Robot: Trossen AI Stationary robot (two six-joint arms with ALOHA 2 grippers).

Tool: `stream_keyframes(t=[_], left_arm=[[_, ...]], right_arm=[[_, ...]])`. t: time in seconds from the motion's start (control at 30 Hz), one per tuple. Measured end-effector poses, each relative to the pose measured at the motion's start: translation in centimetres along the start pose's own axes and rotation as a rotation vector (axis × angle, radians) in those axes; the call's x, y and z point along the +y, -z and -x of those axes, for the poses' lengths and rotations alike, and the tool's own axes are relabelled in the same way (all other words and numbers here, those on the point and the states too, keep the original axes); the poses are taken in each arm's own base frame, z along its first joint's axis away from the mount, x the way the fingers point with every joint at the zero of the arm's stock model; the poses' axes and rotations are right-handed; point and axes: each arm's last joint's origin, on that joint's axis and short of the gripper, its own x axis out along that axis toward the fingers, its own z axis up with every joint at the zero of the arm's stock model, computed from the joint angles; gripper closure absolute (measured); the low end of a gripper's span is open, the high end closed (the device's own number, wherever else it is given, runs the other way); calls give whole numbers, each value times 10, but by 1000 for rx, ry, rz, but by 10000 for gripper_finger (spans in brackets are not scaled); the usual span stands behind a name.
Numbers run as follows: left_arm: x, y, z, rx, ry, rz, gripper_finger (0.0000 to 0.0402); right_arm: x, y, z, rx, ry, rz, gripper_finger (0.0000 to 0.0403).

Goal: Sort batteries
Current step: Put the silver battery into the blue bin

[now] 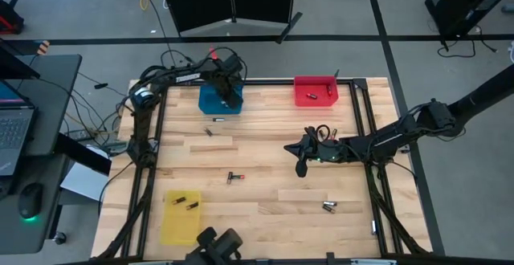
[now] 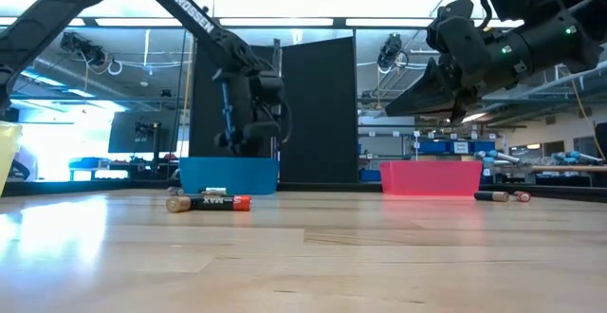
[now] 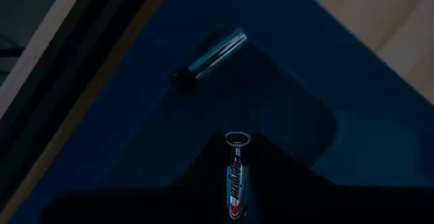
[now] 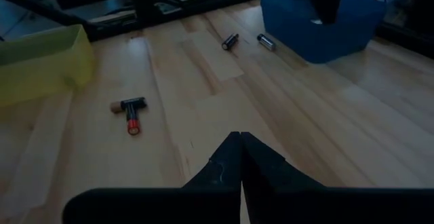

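My left gripper (image 1: 230,95) hangs over the blue bin (image 1: 210,104) at the table's far side, pointing down, shut on a silver battery (image 3: 235,183). Another silver battery (image 3: 210,56) lies on the bin's floor below it. My right gripper (image 1: 291,148) hovers shut and empty above the table's middle right. Loose batteries lie on the wood: two near the blue bin (image 4: 230,42) (image 4: 266,42), a red-and-black pair (image 1: 233,177) in the middle, and two at the near right (image 1: 329,207). My left gripper pinches the silver battery between its two fingers, which point down from above. The battery lies along the fingers, its round end (image 3: 236,140) showing at their tips. It hangs clear above the blue bin's floor.
A red bin (image 1: 315,82) with two batteries stands at the far right. A yellow bin (image 1: 178,225) with two batteries sits at the near left. A black frame (image 1: 365,128) borders the tabletop. Bare wood lies between the bins.
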Motion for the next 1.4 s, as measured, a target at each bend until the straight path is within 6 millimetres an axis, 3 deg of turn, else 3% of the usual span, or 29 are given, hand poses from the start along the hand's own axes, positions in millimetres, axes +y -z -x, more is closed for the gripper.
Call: stream_keyframes(t=[0.17, 0.37, 0.87, 1.17, 1.4], left_arm=[[1, 1, -12, 34, -27, 4, 361], [1, -3, -13, 5, -60, 0, 360], [-5, -4, -13, -12, -34, -44, 283], [-25, -7, 32, -142, -123, -86, 263], [-63, 9, 80, -339, -132, -157, 290]], right_arm=[[0, 0, 0, -1, 0, 6, 391], [0, 0, 0, -1, 0, 7, 391], [0, 0, 0, 2, 1, 14, 386], [-1, 2, 0, 19, 6, 43, 387], [-1, 3, 0, 30, 10, 56, 388]])
